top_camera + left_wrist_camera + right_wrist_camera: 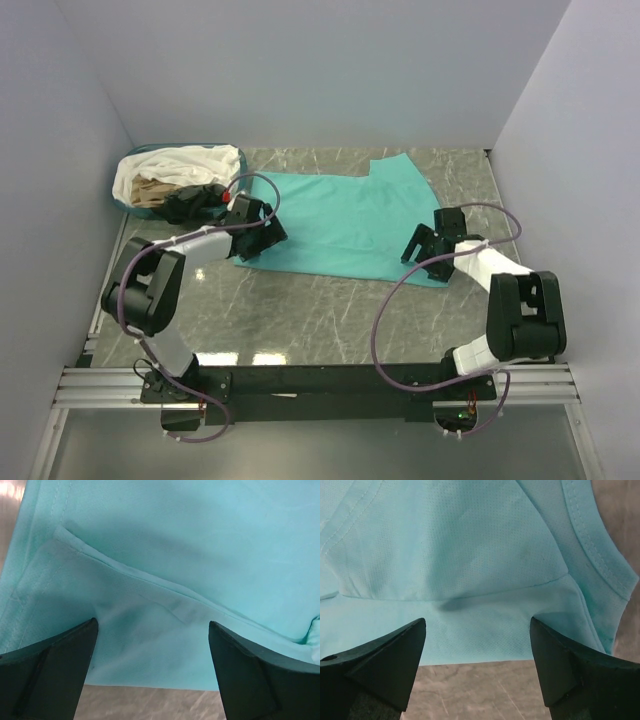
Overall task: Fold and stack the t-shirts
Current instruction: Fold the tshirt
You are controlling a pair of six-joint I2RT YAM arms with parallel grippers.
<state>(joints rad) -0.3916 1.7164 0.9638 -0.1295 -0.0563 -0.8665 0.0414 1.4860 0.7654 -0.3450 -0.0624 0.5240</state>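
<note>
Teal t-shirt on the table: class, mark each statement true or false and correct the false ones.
1. The teal t-shirt lies spread on the table. True.
2. The left gripper is shut on its hem. False: it is open over the shirt's near edge.
3. The basket holds more clothes. True.
4. The right gripper hangs over the basket. False: it is open at the shirt's near right edge.

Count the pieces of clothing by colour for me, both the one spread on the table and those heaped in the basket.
Teal-green shirt: 1
White garment: 1
Beige garment: 1
Black garment: 1
Total: 4 visible, though the heap may hide more.
</note>
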